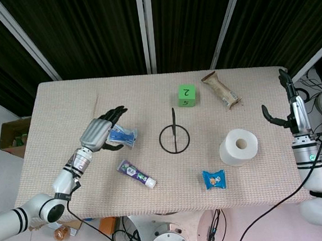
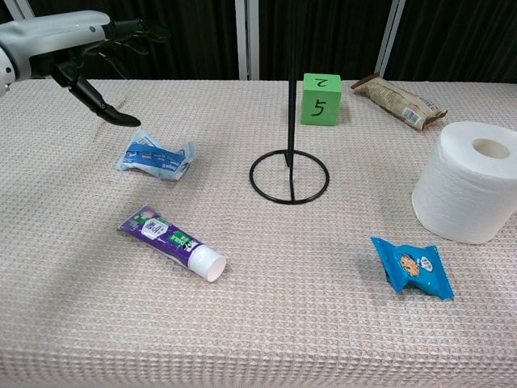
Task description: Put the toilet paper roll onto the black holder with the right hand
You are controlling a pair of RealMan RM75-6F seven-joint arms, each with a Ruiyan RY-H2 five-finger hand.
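A white toilet paper roll (image 1: 239, 146) (image 2: 470, 184) stands on end on the right side of the table. The black holder (image 1: 174, 137) (image 2: 289, 166), a ring base with an upright rod, is at the table's middle, left of the roll and apart from it. My right hand (image 1: 288, 107) hovers open at the table's right edge, to the right of the roll, fingers spread and empty; the chest view does not show it. My left hand (image 1: 101, 131) (image 2: 89, 52) hangs open above a blue wipes packet (image 1: 122, 137) (image 2: 156, 157).
A purple toothpaste tube (image 1: 136, 174) (image 2: 173, 242) lies front left. A blue snack packet (image 1: 214, 179) (image 2: 414, 267) sits in front of the roll. A green numbered cube (image 1: 187, 95) (image 2: 321, 99) and a brown snack bar (image 1: 221, 90) (image 2: 399, 99) lie at the back.
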